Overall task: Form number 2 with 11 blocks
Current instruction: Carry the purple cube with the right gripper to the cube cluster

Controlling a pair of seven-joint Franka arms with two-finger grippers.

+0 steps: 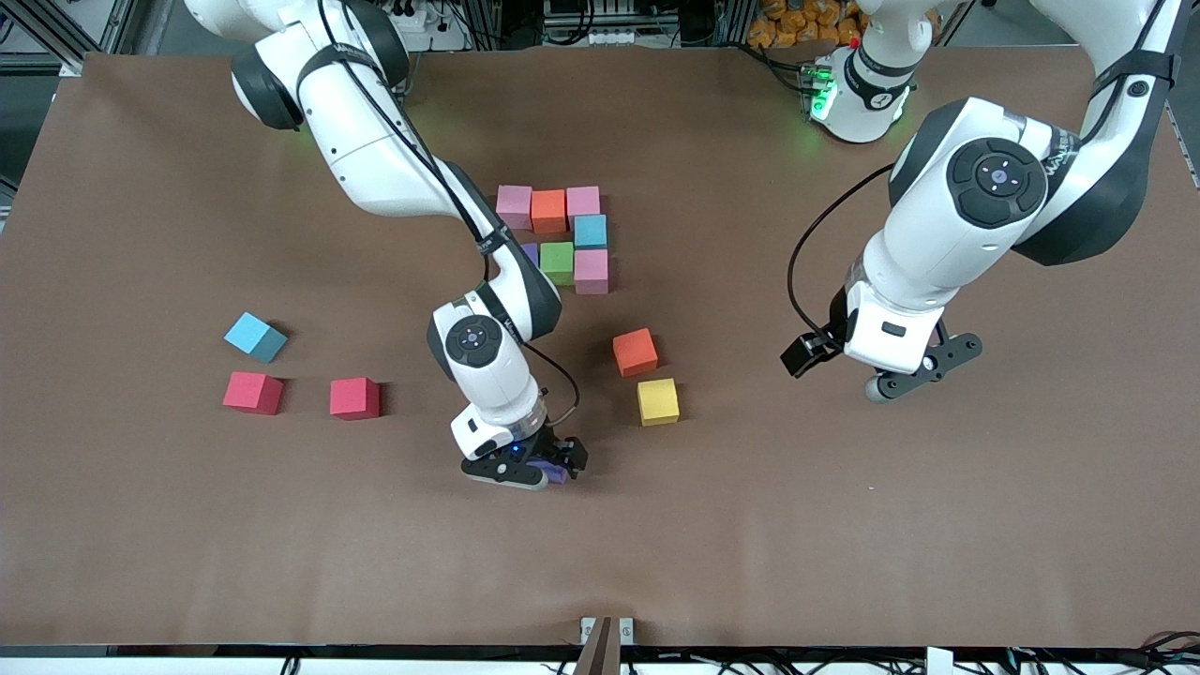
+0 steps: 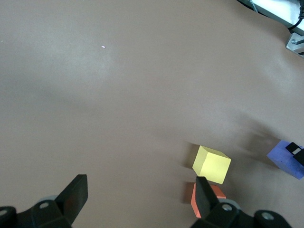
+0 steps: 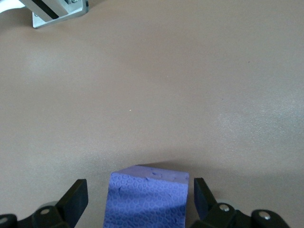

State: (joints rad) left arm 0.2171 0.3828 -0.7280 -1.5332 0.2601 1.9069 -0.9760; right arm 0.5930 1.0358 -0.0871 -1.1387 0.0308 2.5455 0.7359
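Observation:
Several blocks stand joined at mid table: pink (image 1: 514,206), orange (image 1: 548,211), pink (image 1: 583,202), blue (image 1: 590,231), green (image 1: 557,262), pink (image 1: 591,271) and a purple one (image 1: 530,253) half hidden by the right arm. My right gripper (image 1: 530,469) (image 3: 138,195) is down at the table, open, with a loose purple block (image 1: 555,472) (image 3: 145,199) between its fingers and a gap on each side. An orange block (image 1: 635,352) (image 2: 216,191) and a yellow block (image 1: 657,401) (image 2: 212,164) lie loose nearby. My left gripper (image 1: 928,366) (image 2: 140,197) hangs open and empty over bare table.
Toward the right arm's end of the table lie a blue block (image 1: 255,337), tilted, and two red blocks (image 1: 252,392) (image 1: 354,397). A metal bracket (image 1: 607,630) (image 3: 59,12) sits at the table edge nearest the front camera. The right arm's forearm (image 1: 403,178) crosses beside the joined blocks.

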